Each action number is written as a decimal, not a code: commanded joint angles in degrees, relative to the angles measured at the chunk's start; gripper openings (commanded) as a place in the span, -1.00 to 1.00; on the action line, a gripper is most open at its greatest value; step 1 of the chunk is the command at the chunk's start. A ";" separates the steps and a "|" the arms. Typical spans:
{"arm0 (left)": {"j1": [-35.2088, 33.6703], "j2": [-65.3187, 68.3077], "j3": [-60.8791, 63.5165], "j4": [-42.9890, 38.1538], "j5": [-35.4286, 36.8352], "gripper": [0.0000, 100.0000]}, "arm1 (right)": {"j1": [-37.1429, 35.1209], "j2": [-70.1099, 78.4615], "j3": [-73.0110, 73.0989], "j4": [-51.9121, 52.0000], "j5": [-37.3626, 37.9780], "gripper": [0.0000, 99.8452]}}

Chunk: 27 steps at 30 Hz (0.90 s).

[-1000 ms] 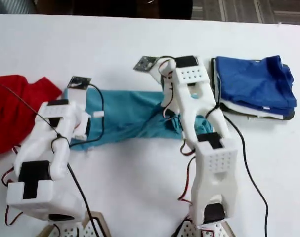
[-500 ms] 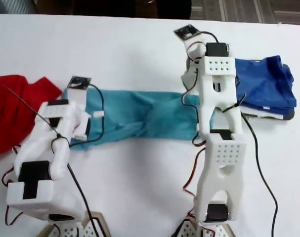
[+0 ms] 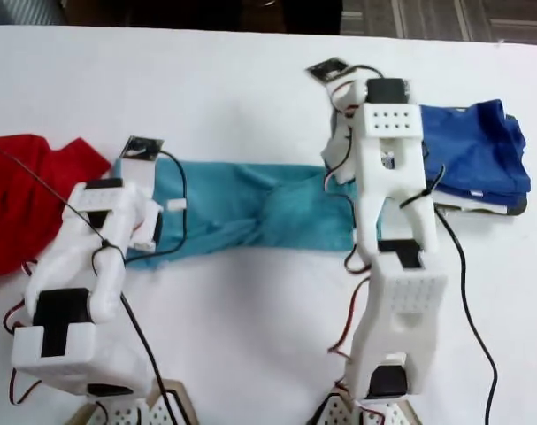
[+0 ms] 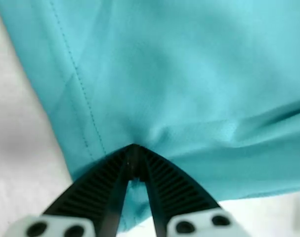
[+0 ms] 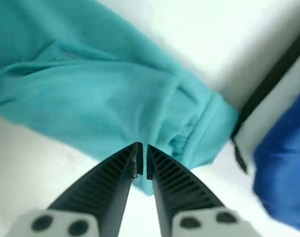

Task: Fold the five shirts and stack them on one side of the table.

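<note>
A teal shirt (image 3: 250,208) lies stretched in a band across the middle of the white table (image 3: 206,80). Its left end sits under my left arm (image 3: 109,212). In the left wrist view my left gripper (image 4: 135,165) is shut, pinching a pucker of the teal shirt (image 4: 189,74). My right arm (image 3: 387,150) stands over the shirt's right end. There my right gripper (image 5: 141,160) is shut, with its tips at the bunched edge of the teal shirt (image 5: 90,89). A folded stack topped by a blue shirt (image 3: 471,146) lies at the right. A red shirt (image 3: 20,199) lies crumpled at the left.
White and dark folded layers (image 3: 480,205) show under the blue shirt, and the stack's dark edge (image 5: 268,84) lies close beside the teal shirt's right end. Cables trail from both arms. Bare table spreads along the far side and in front of the teal shirt.
My right arm has swung to the right and farther out, pulling the teal shirt straighter. The left arm has kept still.
</note>
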 commanded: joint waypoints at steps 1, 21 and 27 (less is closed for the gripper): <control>0.18 0.44 -0.13 -1.85 -0.26 -0.95 | -1.98 -10.77 13.63 -7.08 1.23 -0.96; 0.18 0.44 -0.13 -1.85 -0.26 -0.95 | 9.89 -8.57 29.71 -29.05 3.87 -0.96; 0.18 0.44 -0.13 -1.85 -0.26 -0.95 | 4.62 -20.35 27.69 -21.85 2.20 -0.96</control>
